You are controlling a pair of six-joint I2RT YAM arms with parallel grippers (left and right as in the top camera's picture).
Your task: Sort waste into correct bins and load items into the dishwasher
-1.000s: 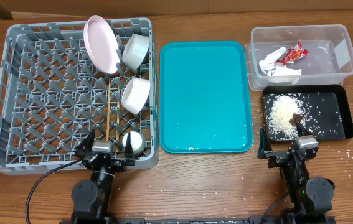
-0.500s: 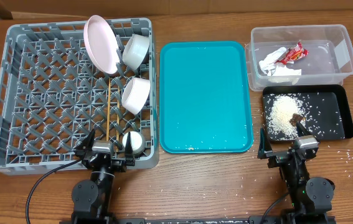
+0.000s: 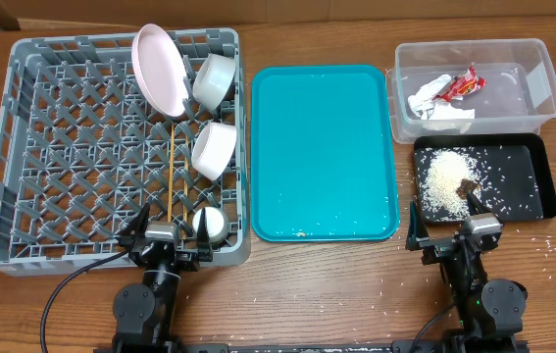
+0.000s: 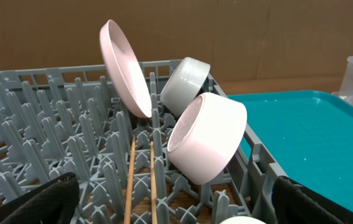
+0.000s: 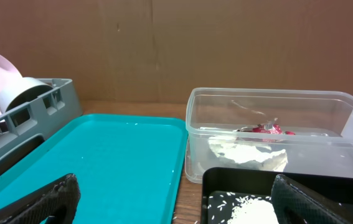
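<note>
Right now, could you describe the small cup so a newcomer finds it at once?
Find the grey dish rack on the left. At its near right corner sits the cup, far smaller than the two bowls behind it.

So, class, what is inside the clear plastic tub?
The clear tub holds a red snack wrapper and a crumpled white napkin. Whatever lies beneath the napkin is covered and cannot be seen.
</note>
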